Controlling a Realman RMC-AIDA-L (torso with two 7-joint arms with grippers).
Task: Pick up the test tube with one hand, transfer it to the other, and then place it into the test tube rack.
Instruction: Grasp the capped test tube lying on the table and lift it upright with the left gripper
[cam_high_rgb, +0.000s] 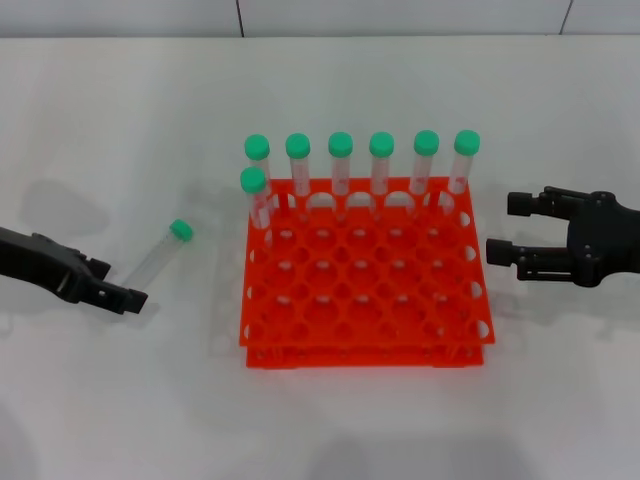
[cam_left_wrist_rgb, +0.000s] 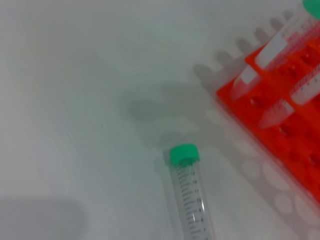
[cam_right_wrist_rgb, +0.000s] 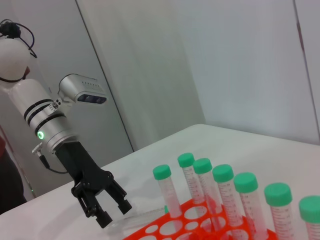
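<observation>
In rack: seven tubes (back) | left hand spread | right hand spread

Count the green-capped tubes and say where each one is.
8. Six stand along the far row of the rack, a seventh stands just in front of that row at its left end, and one tube lies on the table beside the left gripper.

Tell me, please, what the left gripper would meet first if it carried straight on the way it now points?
Probably the loose test tube: the left gripper, open, sits just short of the tube's clear end on the table. Height is hard to judge; it might pass over it.
</observation>
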